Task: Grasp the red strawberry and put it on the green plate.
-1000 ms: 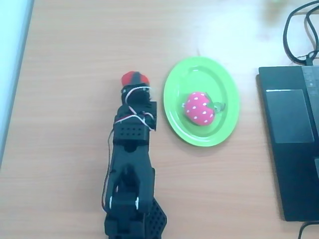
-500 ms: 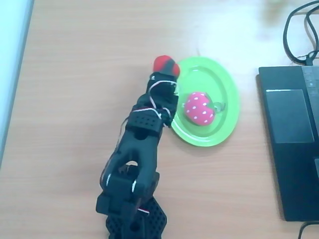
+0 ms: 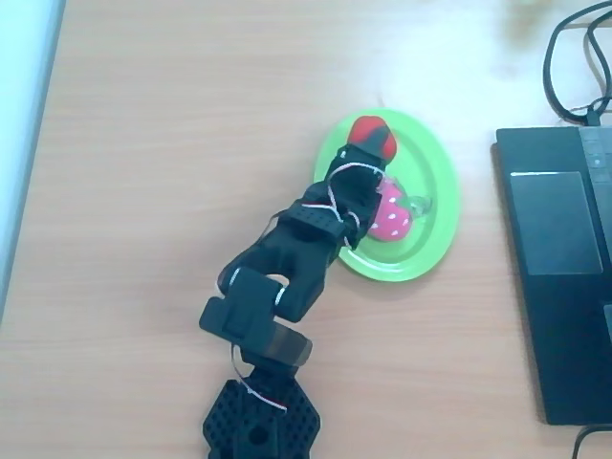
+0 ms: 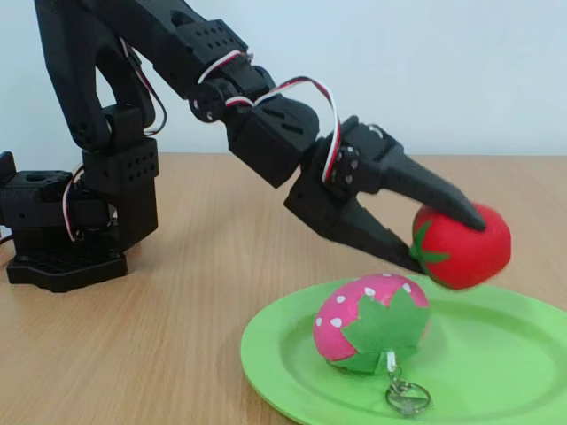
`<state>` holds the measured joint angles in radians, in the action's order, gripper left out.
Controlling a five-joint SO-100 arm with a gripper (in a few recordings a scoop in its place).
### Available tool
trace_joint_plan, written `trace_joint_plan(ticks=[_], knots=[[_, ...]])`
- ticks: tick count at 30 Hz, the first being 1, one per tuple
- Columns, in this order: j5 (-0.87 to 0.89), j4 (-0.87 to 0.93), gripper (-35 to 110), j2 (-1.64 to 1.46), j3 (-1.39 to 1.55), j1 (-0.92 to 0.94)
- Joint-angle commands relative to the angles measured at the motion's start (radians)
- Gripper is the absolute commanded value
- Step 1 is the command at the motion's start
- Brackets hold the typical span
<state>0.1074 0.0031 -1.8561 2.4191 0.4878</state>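
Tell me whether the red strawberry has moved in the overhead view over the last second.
Yes. The red strawberry, held in the gripper, has travelled rightward from the bare table to over the green plate, whose position is unchanged.

Light wood table [image 3: 172, 115], pale bluish wall [image 4: 443, 62] behind; laptop [image 3: 559, 268] (black) w/ cables at edge.

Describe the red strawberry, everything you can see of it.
The red strawberry is a small, round, plain bright-red toy with a green leafy cap on its left side in the fixed view and no dots; it looks soft. The end effector is shut on it, one finger over its top, the other under it. It hangs in the air above the green plate, touching neither the plate nor the pink strawberry lying there. In the overhead view it sits over the plate's upper part.
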Motion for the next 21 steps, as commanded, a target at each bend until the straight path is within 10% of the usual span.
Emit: trace_joint_plan(ticks=[1, 21], knots=[[0.011, -0.037, 20, 0.046, -0.048, 0.014], [0.038, 0.035, 29, 0.087, -0.133, 0.011]])
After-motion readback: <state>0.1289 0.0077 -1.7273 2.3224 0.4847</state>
